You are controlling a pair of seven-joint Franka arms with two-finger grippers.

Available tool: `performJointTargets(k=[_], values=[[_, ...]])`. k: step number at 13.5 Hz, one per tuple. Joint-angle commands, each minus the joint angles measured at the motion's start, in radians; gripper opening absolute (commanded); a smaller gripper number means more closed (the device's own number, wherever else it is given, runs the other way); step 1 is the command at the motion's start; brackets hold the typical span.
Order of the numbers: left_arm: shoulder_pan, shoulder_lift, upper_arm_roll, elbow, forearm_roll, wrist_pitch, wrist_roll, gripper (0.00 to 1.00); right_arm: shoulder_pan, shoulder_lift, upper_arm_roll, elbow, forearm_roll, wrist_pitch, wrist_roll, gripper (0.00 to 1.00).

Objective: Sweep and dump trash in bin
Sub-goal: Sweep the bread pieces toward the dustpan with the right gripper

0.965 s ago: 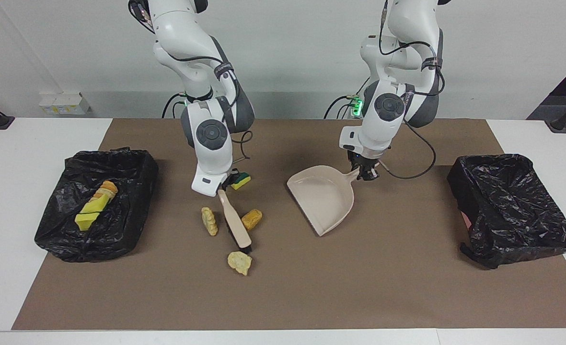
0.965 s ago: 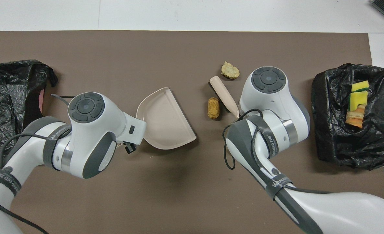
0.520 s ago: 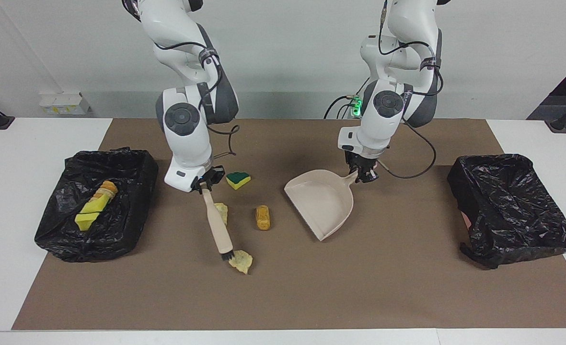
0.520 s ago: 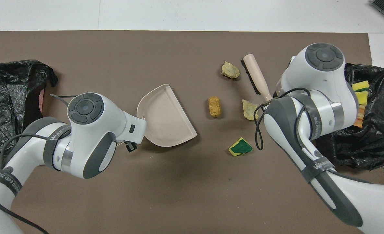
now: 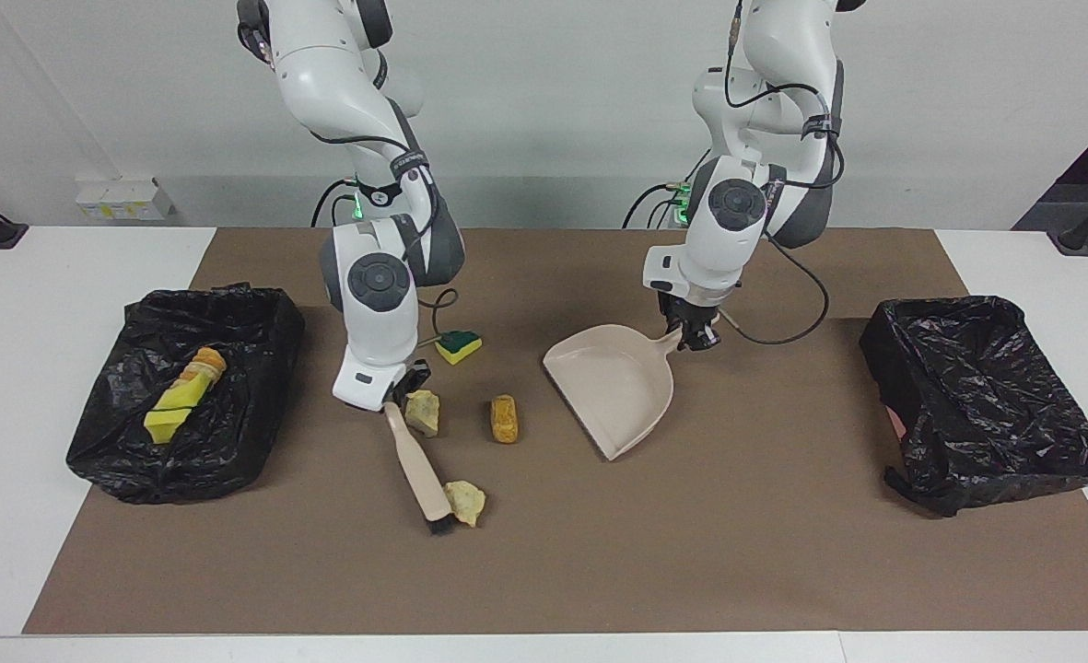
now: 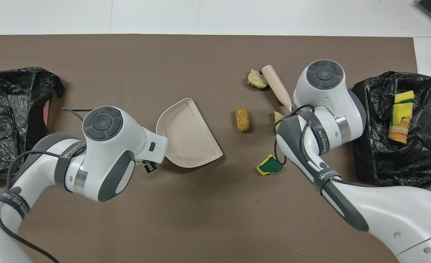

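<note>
White table under a brown mat; plain pale wall; even light.

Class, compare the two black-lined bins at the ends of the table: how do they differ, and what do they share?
The bin at the right arm's end holds scraps: yellow sponge pieces and an orange-brown chunk. The bin at the left arm's end shows no scraps. The second bin's liner is seen from the facing view slumped low at one corner; the first bin's liner stands more evenly. Both are lined with crinkled black plastic, and both overlap the edges of the brown mat.
</note>
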State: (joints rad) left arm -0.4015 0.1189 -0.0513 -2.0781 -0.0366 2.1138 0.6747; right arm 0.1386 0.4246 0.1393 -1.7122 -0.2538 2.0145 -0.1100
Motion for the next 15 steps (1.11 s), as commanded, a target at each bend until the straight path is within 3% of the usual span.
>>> performJointTargets(k=[1,6,9,12,15], values=[[-0.014,-0.010,0.011,-0.010,0.006,0.012,-0.018,0.00,0.062,-0.010,0.011,0.002,0.013,-0.014,-0.003,0.00],[-0.014,-0.010,0.011,-0.010,0.004,0.012,-0.018,0.00,0.102,-0.062,0.104,-0.076,0.117,-0.034,-0.057,0.00],[-0.014,-0.012,0.011,-0.011,0.004,0.014,-0.018,0.00,0.102,-0.087,0.163,-0.070,0.238,-0.088,-0.047,0.00],[-0.014,-0.018,0.011,-0.031,0.004,0.015,-0.018,0.00,0.093,-0.139,0.172,-0.049,0.323,-0.124,-0.046,0.00],[-0.014,-0.016,0.011,-0.030,0.004,0.026,-0.018,0.00,0.030,-0.153,0.165,-0.026,0.329,-0.149,-0.042,0.00]])
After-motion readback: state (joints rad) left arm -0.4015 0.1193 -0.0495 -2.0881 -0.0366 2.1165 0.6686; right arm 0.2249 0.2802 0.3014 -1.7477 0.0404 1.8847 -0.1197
